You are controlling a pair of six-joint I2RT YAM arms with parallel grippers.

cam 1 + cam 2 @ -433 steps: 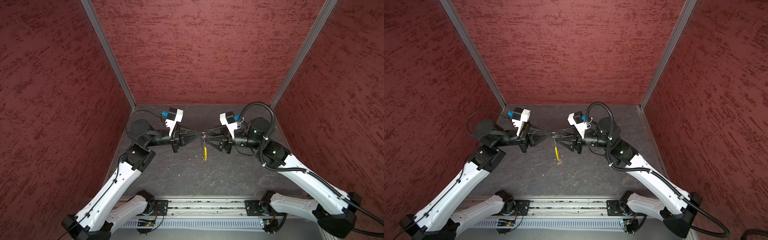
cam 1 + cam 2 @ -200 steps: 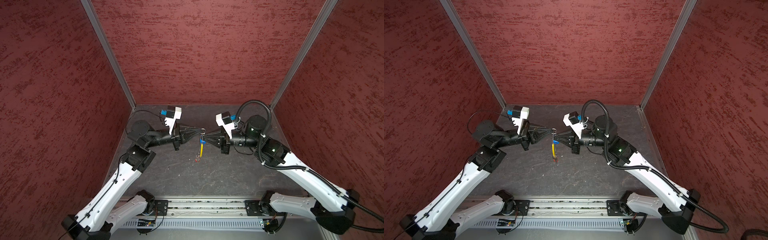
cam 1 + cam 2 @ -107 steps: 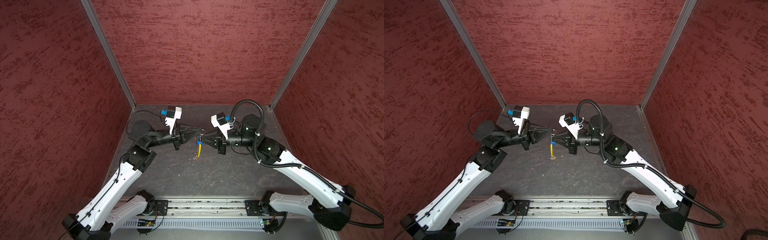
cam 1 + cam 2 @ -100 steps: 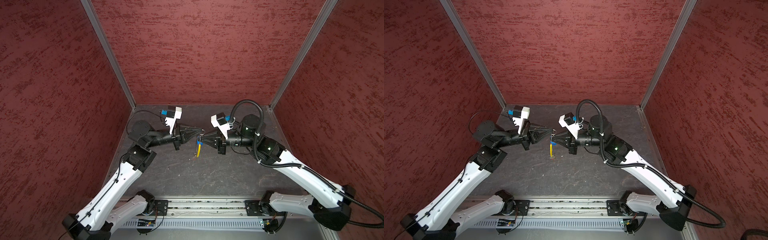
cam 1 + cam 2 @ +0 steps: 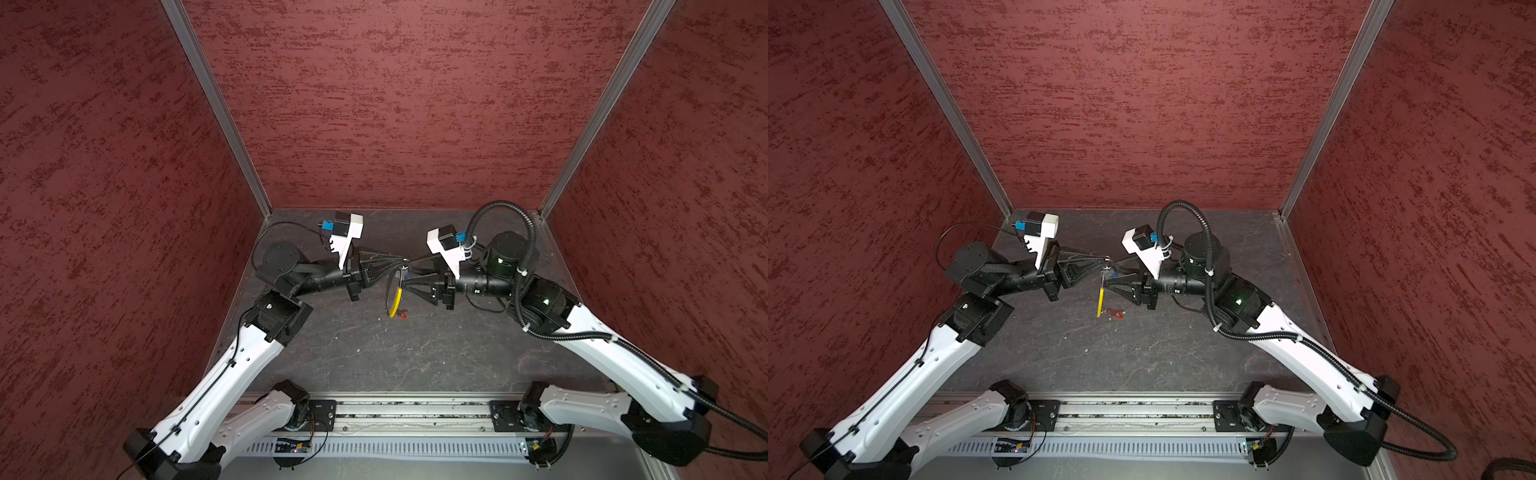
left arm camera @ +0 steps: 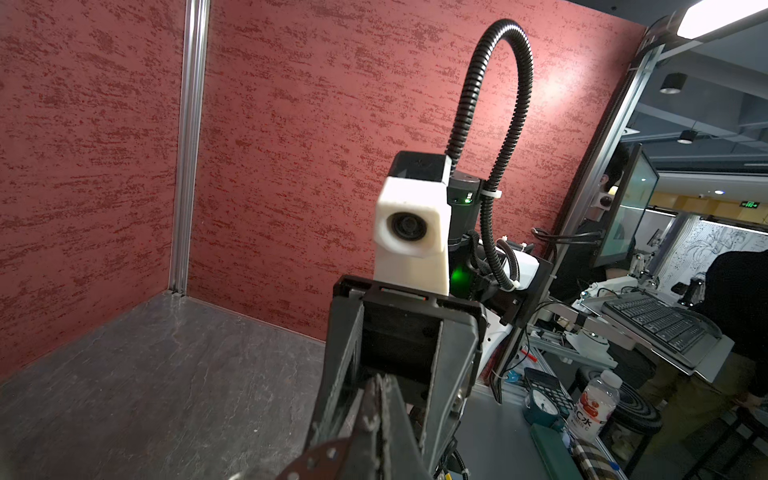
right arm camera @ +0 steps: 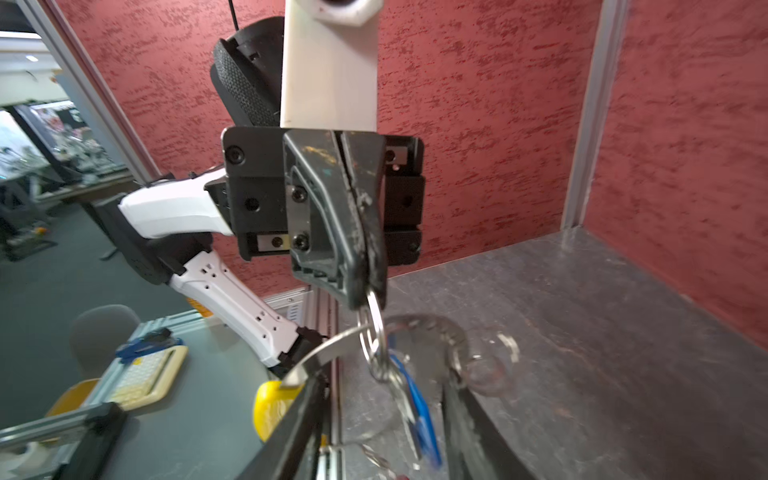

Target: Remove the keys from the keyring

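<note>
Keyring (image 5: 1100, 300) first: the left gripper (image 5: 402, 262), reaching in from the left, has its two fingers pressed together on a small silver split ring (image 7: 372, 332) at the top of the loop. The whole keyring dangles from that pinch above the middle of the dark table (image 5: 415, 357), rather toward the far side. Below the pinch the thin silvery loop drops away, its yellow sleeve (image 5: 397, 300) pointing downward. The blue key (image 7: 417, 405) hangs just under the split ring, close to the fingertips of both arms. The red key (image 5: 1116, 313) sits low beside the sleeve's bottom end, a little to its right. It hangs well clear of the table. Facing all this from the right, the right gripper (image 5: 408, 273) has its fingers spread apart, one on the far side of the blue key and one on the near side, gripping nothing that I can see. Dark red textured walls (image 5: 395, 104) close in the left, far and right sides.
</note>
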